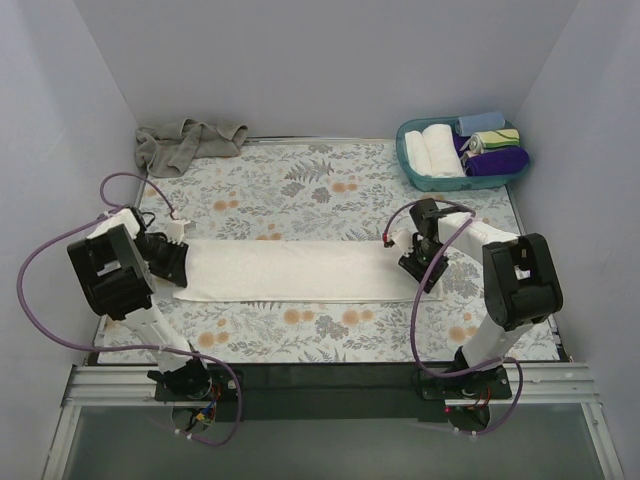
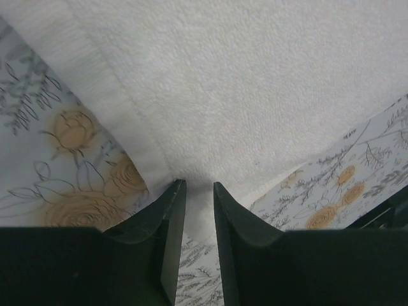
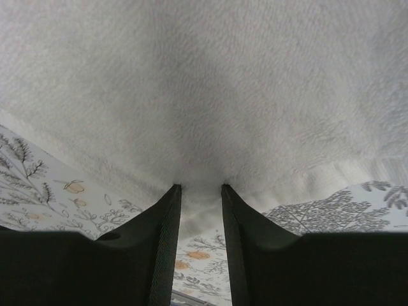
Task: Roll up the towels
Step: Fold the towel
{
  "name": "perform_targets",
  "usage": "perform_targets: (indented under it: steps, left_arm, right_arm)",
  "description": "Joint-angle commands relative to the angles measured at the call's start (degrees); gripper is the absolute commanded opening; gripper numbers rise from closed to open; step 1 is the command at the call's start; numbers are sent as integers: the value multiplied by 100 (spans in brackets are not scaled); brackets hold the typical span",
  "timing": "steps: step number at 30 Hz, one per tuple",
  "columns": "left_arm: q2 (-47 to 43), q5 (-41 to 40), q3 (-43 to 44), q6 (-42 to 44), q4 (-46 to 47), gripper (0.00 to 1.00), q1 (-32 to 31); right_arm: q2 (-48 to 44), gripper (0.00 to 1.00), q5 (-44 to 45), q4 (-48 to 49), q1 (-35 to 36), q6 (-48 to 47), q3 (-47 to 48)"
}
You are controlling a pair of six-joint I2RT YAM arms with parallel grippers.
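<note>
Lab booth, bare walls (image 1: 320, 60) (alu frame (image 1: 550, 385))

A white towel (image 1: 300, 270) lies flat, a grey-beige towel (image 1: 185, 143) crumpled.

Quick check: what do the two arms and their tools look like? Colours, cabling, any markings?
They match. The left arm and right arm have white link sections with bulky black joint housings. A purple cable loops loosely off each arm and runs down to its base. The left tool and right tool each have two flat black fingers with tapered tips. No markings are legible.
</note>
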Motion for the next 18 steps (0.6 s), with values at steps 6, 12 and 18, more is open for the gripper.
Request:
perform_targets:
  steps: [6,12,18]
  left_arm:
    - [-56,764,825,-79,172,39,-121]
    - [-1103,1240,456,-112,74,47,-121]
    - [-1280,1152,403,-298,233,47,-121]
  right_arm:
    - [51,46,-146,562,-757,258,1028]
    - [-197,45,-1036,271,-1365,1372,1187]
    - [224,45,-1213,613,-1383,2174,967]
